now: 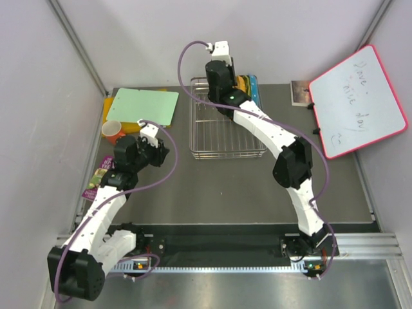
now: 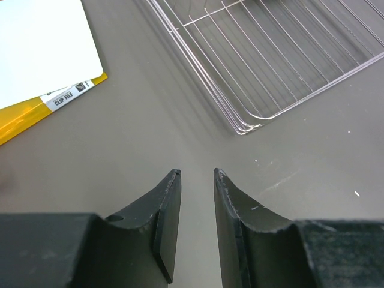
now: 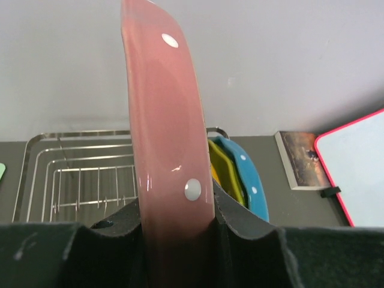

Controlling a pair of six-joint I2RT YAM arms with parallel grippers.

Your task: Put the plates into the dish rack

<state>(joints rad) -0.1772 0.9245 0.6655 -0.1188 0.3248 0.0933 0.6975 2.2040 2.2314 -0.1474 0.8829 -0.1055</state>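
Right hand (image 3: 177, 210) clamps pink plate (image 3: 162, 120) over dish rack (image 3: 72, 135); blue plate (image 3: 249, 180), yellow-green plate (image 3: 225, 171) just beside; left hand (image 2: 197, 174) gapes.

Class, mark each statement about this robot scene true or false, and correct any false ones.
1. The right gripper holds the pink plate on edge. True.
2. The left gripper grips a plate. False: it is open and empty, over bare table.
3. The blue plate lies flat on the table. False: it stands on edge beside the yellow-green plate.
4. A whiteboard sits to the right of the dish rack. True.
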